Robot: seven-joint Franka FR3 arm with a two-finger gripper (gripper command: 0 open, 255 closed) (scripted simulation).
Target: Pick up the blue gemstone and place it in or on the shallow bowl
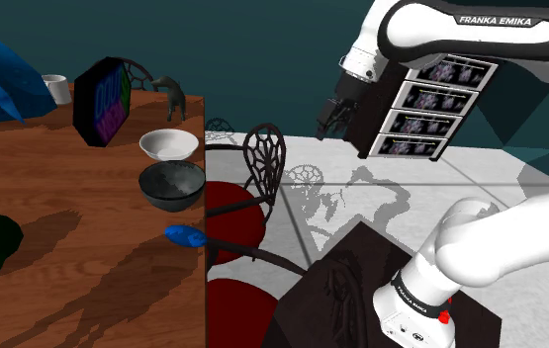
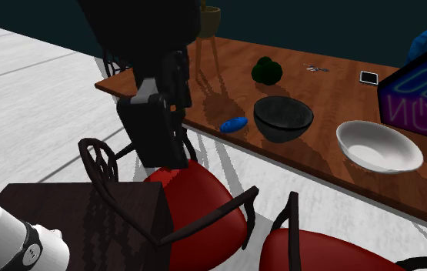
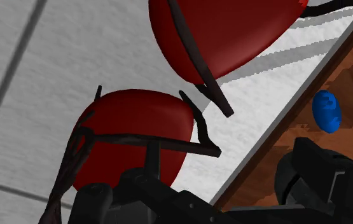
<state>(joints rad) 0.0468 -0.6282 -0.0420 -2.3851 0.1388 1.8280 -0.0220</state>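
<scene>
Hovering over red chairs (image 3: 137,127), the gripper (image 1: 325,123) — fingers (image 3: 321,181) apart — faces the blue gemstone (image 3: 326,111) at the table (image 1: 84,252) edge.

gemstone (image 1: 185,235): blue | shallow bowl (image 1: 169,144): white | deep bowl (image 1: 172,185): dark grey | chair seats (image 2: 204,192): red | table (image 1: 84,257): brown wood-grain

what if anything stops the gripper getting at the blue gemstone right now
Probably nothing. The blue gemstone lies bare at the table edge, apart from the dark bowl, with nothing over it. The open gripper hangs high above the red chairs, so it likely only needs to clear their backs.
</scene>
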